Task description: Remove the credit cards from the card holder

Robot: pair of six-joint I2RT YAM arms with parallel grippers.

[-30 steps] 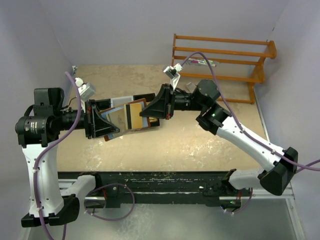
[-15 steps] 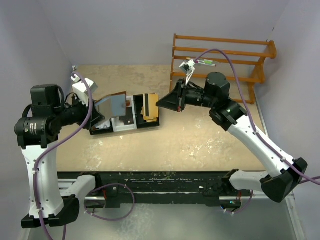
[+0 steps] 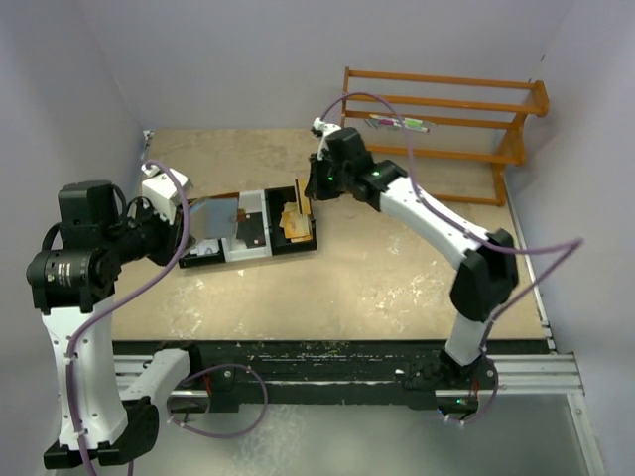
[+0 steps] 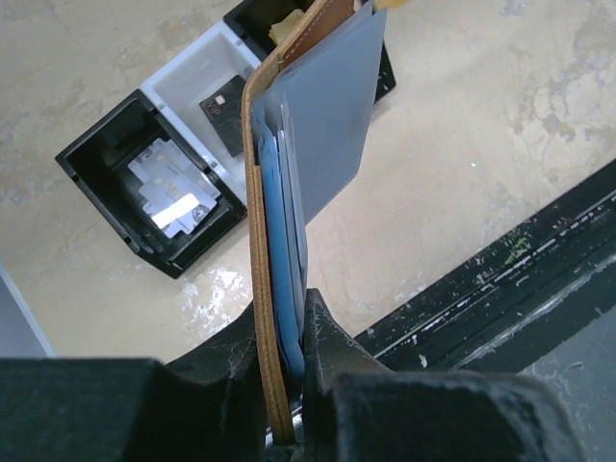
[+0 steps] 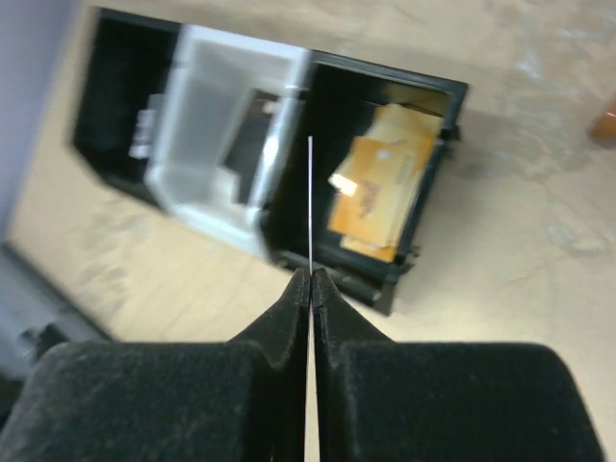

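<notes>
The brown leather card holder point(image 4: 256, 241) stands on edge between my left gripper's point(image 4: 284, 313) jaws, which are shut on it. Blue credit cards point(image 4: 285, 289) sit inside it behind its grey-blue lining flap point(image 4: 332, 106). From above, the card holder point(image 3: 213, 211) hangs over the tray's left compartment, just past my left gripper point(image 3: 182, 233). My right gripper point(image 5: 310, 276) is shut on one thin credit card point(image 5: 310, 202), seen edge-on. That card point(image 3: 299, 201) and my right gripper point(image 3: 307, 186) hang over the tray's right black compartment.
A three-compartment black-and-white tray point(image 3: 298, 246) lies mid-table; its right bay holds orange-yellow flat pieces point(image 5: 380, 183), and the white middle bay point(image 4: 183, 77) a dark card. An orange wooden rack point(image 3: 437, 109) stands at the back right. A black rail point(image 3: 327, 362) runs along the near edge.
The grippers were together at the holder; my right gripper pulled a card away and swung it over the tray's right compartment. My left arm drew back left with the holder.
</notes>
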